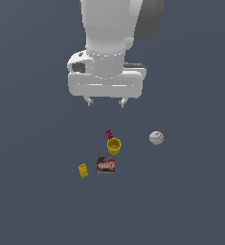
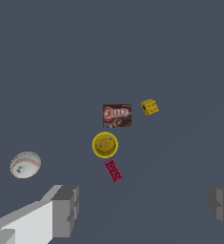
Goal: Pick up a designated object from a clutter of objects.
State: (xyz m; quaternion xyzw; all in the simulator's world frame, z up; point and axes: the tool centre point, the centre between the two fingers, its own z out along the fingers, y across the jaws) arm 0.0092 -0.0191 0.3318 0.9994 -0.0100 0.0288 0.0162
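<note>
Exterior view: gripper hangs well above the floor, jaws spread, nothing held; magenta block lies just behind the yellow cup.
Wrist view: magenta block sits just beside the yellow cup, ahead of the fingers.
Advice: I'd descend centred on it, closing across its narrow sides, clear of the cup.

Floor: I see a flat, matt, dark blue-grey surface, with no texture.
Arm: it looks like smooth white plastic with a soft shine; one part behind is darker grey.
Gripper: white smooth body; in the wrist view the fingers look matt grey.
Magenta block: matt, looks like plastic.
Yellow cup: smooth, plastic look, a little shine.
Baseball: white, matt, leather-like, with red seams.
Flat box: looks to me like printed cardboard.
Small yellow block: matt; I cannot tell the material.
</note>
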